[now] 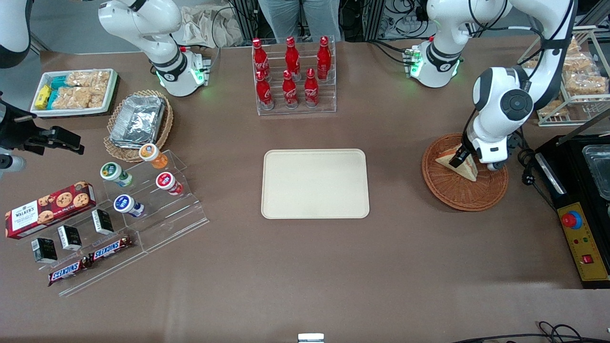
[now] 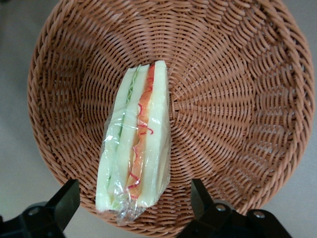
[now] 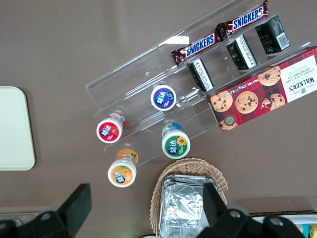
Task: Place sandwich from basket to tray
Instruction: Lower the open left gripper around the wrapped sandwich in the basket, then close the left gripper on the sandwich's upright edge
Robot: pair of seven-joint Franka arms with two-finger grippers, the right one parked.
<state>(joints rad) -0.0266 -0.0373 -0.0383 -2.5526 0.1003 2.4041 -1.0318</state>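
Sandwich (image 2: 134,144) wedge under open-fingered gripper (image 2: 133,201)

Four yogurt cups (image 3: 141,131) on a clear stand (image 3: 148,84), near a cookie box (image 3: 265,91) and the tray (image 3: 15,129).

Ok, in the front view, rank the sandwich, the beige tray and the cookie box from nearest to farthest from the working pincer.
The pincer hangs open over the basket.
1. Sandwich: in the basket, right under the pincer.
2. Tray: mid-table, toward the parked arm.
3. Cookie box: at the parked arm's end of the table.
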